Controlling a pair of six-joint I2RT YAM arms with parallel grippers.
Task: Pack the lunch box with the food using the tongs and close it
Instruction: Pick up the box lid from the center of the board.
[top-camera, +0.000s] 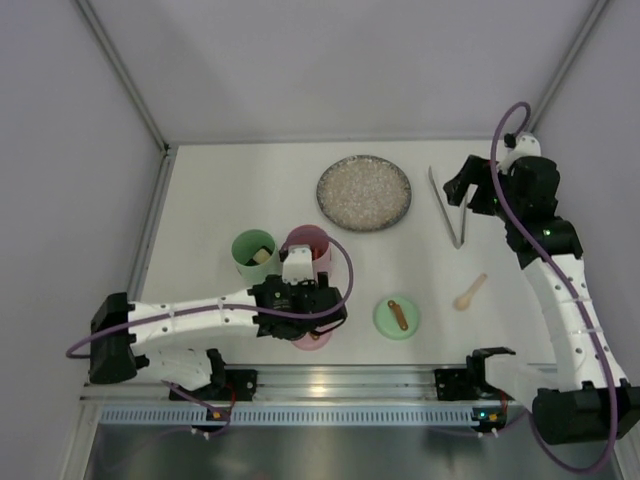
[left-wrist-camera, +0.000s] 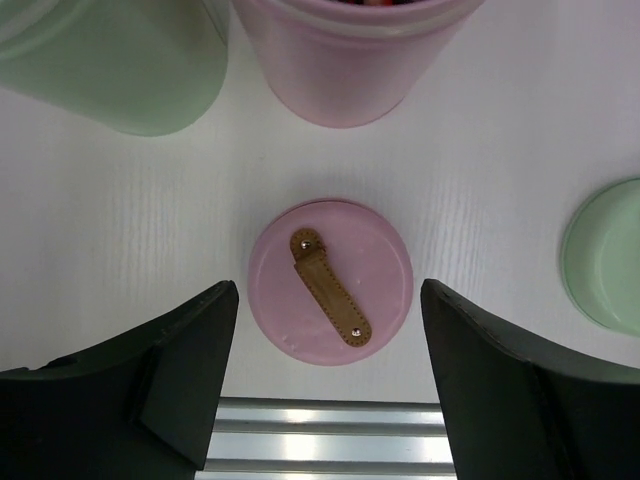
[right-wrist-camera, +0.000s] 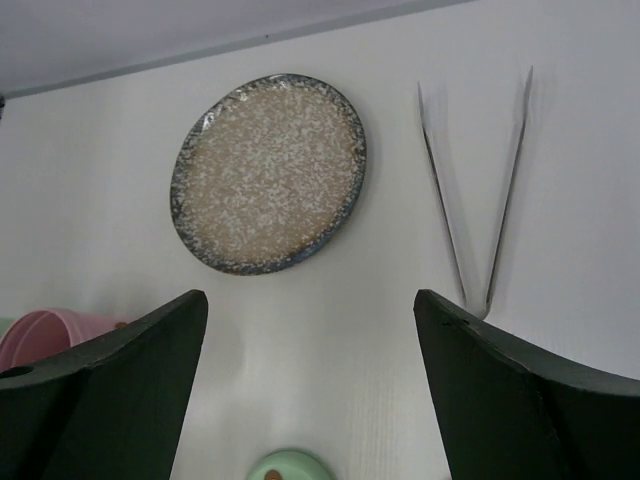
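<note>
The left claw (left-wrist-camera: 328, 292) stands wide open and holds nothing. Directly under it, between the two fingers but not touching them, the pink lid (left-wrist-camera: 375, 270) lies flat on the table (left-wrist-camera: 500, 130), with its brown strap (left-wrist-camera: 330, 288) on top. I judge this lid light, stiff and rather smooth. The fingers should close across its rim, at the widest part. The strap looks soft and too flat to pinch surely. Just beyond the lid stands the pink cup (left-wrist-camera: 345, 60), to the left of it the green cup (left-wrist-camera: 120, 60), and to the right of the claw lies the green lid (left-wrist-camera: 610, 255). Of the food I see a pale piece (top-camera: 262, 256) and a dark one inside the green cup from above, and something red in the pink cup. What the red thing is I cannot tell. The right claw (right-wrist-camera: 310, 300) is open too and empty. The tongs (right-wrist-camera: 478, 314) lie flat ahead of it, slightly to the right, with the joined end nearest to its right finger and the tips pointing away. They seem thin, springy and slippery, so I would take both arms together around the middle. Farther, ahead and to the left, lies the plate (right-wrist-camera: 270, 170), with nothing on it.
</note>
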